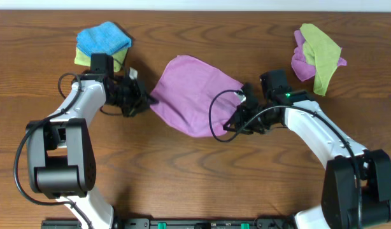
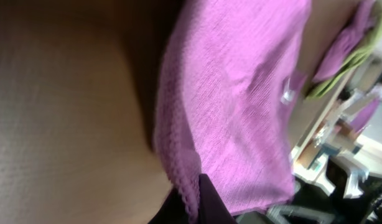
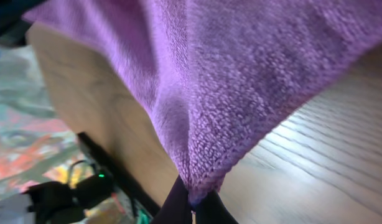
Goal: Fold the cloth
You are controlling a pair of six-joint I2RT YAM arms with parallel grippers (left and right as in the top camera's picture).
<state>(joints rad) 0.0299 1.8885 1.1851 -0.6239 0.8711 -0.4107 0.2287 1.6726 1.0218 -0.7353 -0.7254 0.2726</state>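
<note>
table (image 1: 183, 184): lies under pink cloth (image 1: 192, 92), wood-grained | pink cloth: spreads mostly flat between both grippers | green-and-pink heap (image 1: 316, 54): sits well right of pink cloth | blue-on-yellow stack (image 1: 103, 41): sits up-left of pink cloth | left gripper (image 1: 143, 100): pinches pink cloth's left corner | right gripper (image 1: 234, 121): clamps pink cloth's lower-right hem

Overhead I get even, soft light on the brown wooden table (image 1: 195, 178), sharp throughout, with faint shadows hugging the magenta microfibre cloth (image 1: 192, 92). My left wrist view is smeared with blur; left of that cloth the wood is dim, darkest along its edge, and to its right the background glares. On the right wrist the weave is crisp, the background left of it soft.
</note>
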